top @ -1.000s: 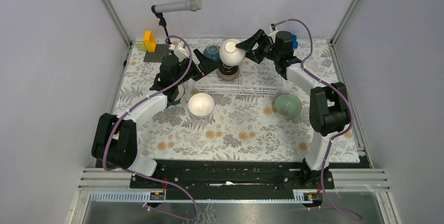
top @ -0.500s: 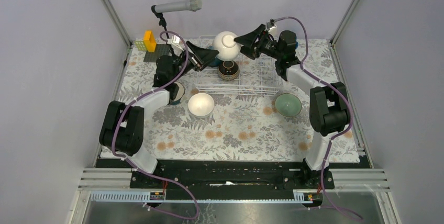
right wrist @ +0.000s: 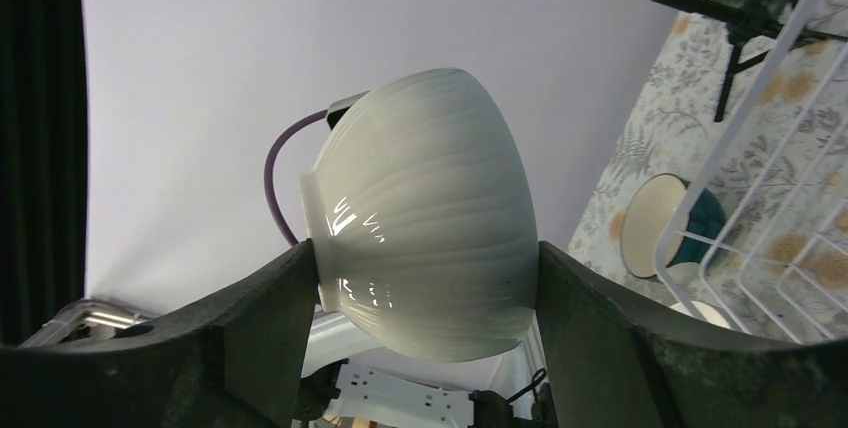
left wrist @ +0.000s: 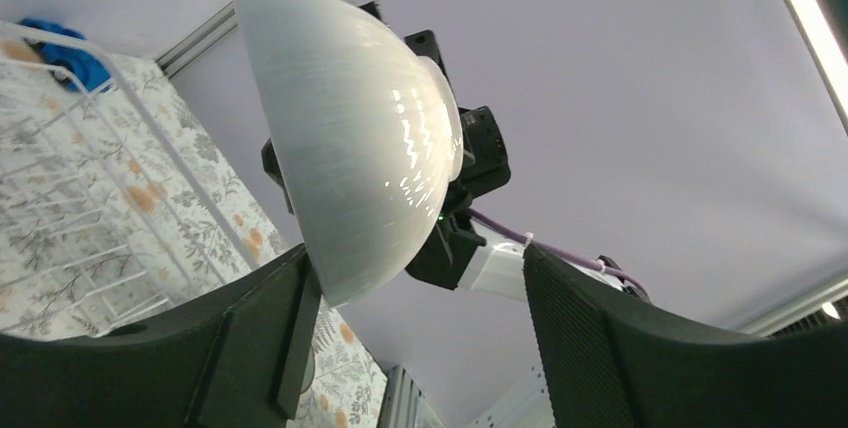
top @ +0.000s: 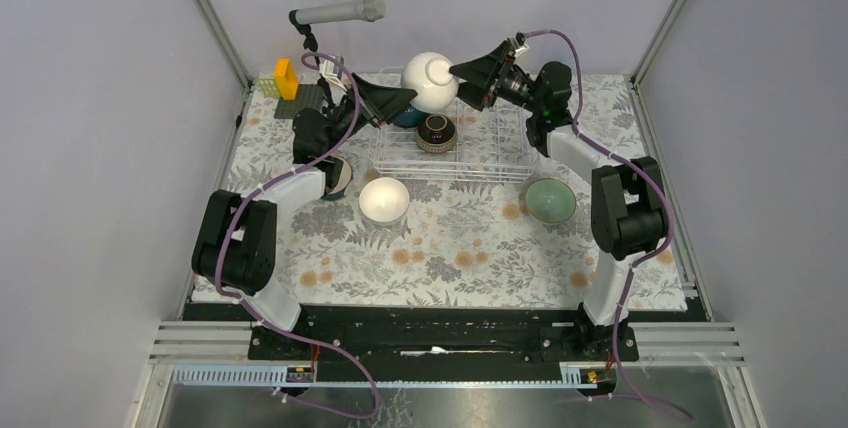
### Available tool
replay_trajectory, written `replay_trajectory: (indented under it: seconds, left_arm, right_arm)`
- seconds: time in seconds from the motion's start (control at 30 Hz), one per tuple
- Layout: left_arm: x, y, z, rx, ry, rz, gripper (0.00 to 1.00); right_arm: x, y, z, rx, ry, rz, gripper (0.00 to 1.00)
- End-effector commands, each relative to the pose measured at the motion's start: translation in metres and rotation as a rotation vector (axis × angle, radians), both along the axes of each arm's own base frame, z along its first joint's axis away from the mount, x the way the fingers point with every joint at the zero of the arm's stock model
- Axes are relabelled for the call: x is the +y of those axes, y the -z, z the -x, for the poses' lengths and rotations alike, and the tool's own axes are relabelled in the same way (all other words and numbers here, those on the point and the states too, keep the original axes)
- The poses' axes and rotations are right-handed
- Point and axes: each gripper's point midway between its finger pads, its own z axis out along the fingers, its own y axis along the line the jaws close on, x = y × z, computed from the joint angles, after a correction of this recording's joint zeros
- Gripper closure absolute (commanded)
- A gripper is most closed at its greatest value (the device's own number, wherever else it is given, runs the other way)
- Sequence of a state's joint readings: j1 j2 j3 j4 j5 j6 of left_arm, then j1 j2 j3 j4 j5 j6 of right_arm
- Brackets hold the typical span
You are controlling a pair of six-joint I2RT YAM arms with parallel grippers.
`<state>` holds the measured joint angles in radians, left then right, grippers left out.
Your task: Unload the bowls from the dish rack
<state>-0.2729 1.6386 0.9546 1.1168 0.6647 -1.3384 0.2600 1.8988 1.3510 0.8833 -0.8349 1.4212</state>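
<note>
Above the far edge of the floral counter (top: 450,248), the right tool (top: 462,72) clamps a white bowl (top: 428,81) over the dish rack (top: 480,153); the left tool (top: 398,100) gapes beside it, microphone (top: 340,13) behind.

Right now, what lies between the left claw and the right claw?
The white bowl, held above the dish rack, as the top view shows.

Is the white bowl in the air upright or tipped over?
Tipped over: the white bowl shows its rounded outside to the top camera, not its inside.

Teal bowl (top: 340,179) under left arm (top: 290,191), half hidden
</note>
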Motion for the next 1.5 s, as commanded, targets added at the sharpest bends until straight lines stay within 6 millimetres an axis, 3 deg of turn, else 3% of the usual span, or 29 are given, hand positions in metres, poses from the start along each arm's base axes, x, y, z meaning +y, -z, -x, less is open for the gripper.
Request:
replay_trajectory:
  seconds: [0.0,0.47,0.93,1.07,1.23,1.3,1.4,1.47]
  left_arm:
    - [-0.001,-0.041,0.016,-0.159,0.046,0.048,0.26]
    - [-0.007,-0.062,0.024,-0.227,0.097,0.106,0.46]
    - [-0.022,-0.06,0.016,-0.219,0.118,0.104,0.57]
    - [-0.023,-0.06,0.013,-0.218,0.117,0.106,0.7]
    - [-0.026,-0.06,0.012,-0.216,0.136,0.123,0.9]
    - [-0.027,-0.061,0.012,-0.216,0.146,0.126,1.0]
    - [-0.028,-0.063,0.013,-0.22,0.154,0.128,1.0]
    - [-0.027,-0.064,0.014,-0.219,0.148,0.123,1.0]
  right_arm:
    - [-0.006,-0.049,0.022,-0.118,-0.061,-0.123,0.47]
    - [-0.009,-0.041,0.015,-0.018,-0.125,-0.292,0.48]
    - [-0.011,-0.01,0.002,0.133,-0.122,-0.375,0.5]
    - [-0.011,-0.006,0.002,0.149,-0.12,-0.394,0.49]
    - [-0.01,-0.003,0.003,0.165,-0.127,-0.42,0.44]
    - [-0.01,0.0,0.003,0.167,-0.125,-0.416,0.37]
    - [-0.01,0.003,0.003,0.167,-0.113,-0.409,0.17]
    - [-0.01,0.004,0.002,0.165,-0.107,-0.409,0.1]
